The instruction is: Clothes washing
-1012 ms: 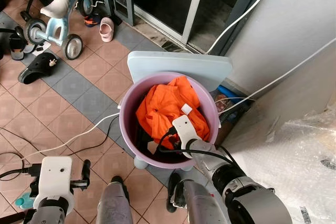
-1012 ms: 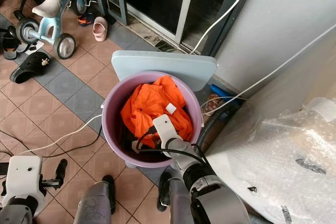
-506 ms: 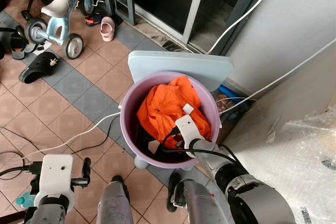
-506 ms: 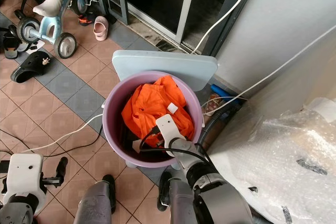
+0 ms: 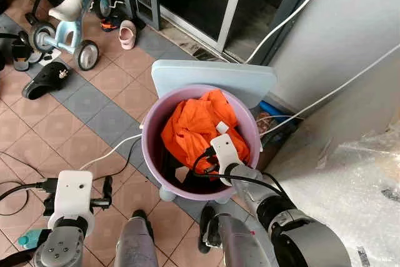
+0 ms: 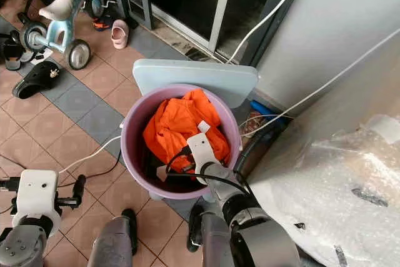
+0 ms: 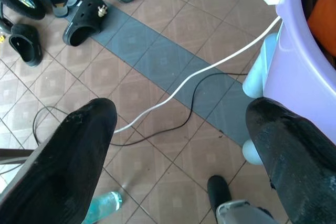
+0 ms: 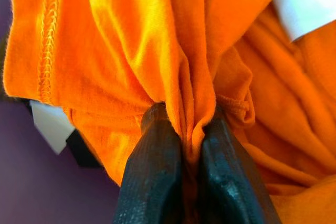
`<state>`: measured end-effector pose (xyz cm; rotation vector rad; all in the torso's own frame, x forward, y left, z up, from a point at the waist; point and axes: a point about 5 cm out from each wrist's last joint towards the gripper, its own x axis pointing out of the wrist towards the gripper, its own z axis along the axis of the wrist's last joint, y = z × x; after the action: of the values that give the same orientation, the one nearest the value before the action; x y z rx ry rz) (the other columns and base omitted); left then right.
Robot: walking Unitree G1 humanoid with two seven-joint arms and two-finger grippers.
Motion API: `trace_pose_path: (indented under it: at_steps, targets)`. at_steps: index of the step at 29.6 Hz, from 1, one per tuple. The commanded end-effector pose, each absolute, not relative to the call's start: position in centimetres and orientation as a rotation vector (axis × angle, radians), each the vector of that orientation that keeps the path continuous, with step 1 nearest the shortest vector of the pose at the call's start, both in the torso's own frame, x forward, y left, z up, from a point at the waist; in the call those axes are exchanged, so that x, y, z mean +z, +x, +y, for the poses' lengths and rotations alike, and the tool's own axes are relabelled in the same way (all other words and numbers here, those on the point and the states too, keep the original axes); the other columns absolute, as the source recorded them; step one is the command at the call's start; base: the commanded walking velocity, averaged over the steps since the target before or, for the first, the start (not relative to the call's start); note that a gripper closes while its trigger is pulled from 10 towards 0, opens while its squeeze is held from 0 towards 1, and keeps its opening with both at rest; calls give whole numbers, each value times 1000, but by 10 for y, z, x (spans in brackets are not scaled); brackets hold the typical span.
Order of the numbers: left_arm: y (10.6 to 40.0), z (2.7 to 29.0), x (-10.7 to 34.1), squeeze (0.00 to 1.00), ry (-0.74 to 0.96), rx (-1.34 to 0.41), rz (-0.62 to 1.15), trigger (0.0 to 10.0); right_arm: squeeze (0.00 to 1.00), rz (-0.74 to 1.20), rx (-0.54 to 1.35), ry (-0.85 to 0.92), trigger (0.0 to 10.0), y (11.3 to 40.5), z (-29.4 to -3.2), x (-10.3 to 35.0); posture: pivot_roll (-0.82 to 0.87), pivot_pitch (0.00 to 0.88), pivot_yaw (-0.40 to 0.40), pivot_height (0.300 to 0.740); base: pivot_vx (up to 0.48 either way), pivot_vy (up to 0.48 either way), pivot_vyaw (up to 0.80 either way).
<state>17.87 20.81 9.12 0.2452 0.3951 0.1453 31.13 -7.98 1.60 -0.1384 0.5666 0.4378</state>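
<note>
A purple tub [image 5: 152,130] stood on a light blue stool, wall at three o'clock. The right gripper [image 8: 184,148] pinched orange cloth [image 5: 197,126]; the left gripper [image 7: 181,145] hung spread at eight o'clock.

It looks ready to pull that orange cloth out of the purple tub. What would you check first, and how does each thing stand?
1. Right pincer shut on the orange cloth: ok, fold pinched between fingers.
2. Cloth free to lift: cannot tell; dark clothes lie beneath.
3. Purple tub upright: ok.
4. Left pincer out of the way: ok, open above the tiles.
5. White cable beside the tub: not ok, could snag feet.
</note>
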Motion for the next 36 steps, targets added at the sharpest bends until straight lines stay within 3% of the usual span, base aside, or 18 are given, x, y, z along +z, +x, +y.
trace_pose_path:
  at_steps: [1, 7, 9, 17, 23, 24, 25, 36]
  targets:
    - [185, 208, 82, 0, 240, 146, 411, 10000, 0, 505, 403, -86, 0, 326, -88, 34, 163, 157, -89, 740, 0, 0, 0]
    - [215, 201, 81, 0, 226, 120, 359, 10000, 0, 445, 338, -25, 0, 339, -107, 51, 127, 71, -75, 740, 0, 0, 0]
    - [236, 195, 82, 0, 219, 100, 326, 10000, 0, 382, 304, -9, 0, 345, -120, 62, 89, 0, -61, 740, 0, 0, 0]
    - [261, 179, 85, 0, 180, 152, 222, 10000, 0, 44, 112, -2, 0, 320, -162, 100, 23, 0, -44, 740, 0, 0, 0]
    - [270, 164, 83, 0, 150, 129, 184, 10000, 0, -2, 39, 10, 0, 296, -170, 100, 4, 0, -41, 740, 0, 0, 0]
    - [271, 161, 84, 0, 147, 120, 175, 10000, 0, -2, 60, 11, 2510, 294, -167, 99, 4, 0, -44, 740, 0, 0, 0]
    - [275, 157, 85, 0, 143, 109, 163, 10000, 0, -8, 114, -13, 10000, 292, -158, 99, 3, 0, -47, 740, 0, 0, 0]
    - [278, 155, 79, 0, 131, 100, 164, 10000, 0, -48, 204, -8, 10000, 307, -126, 119, -3, 0, -29, 740, -22, 0, -312]
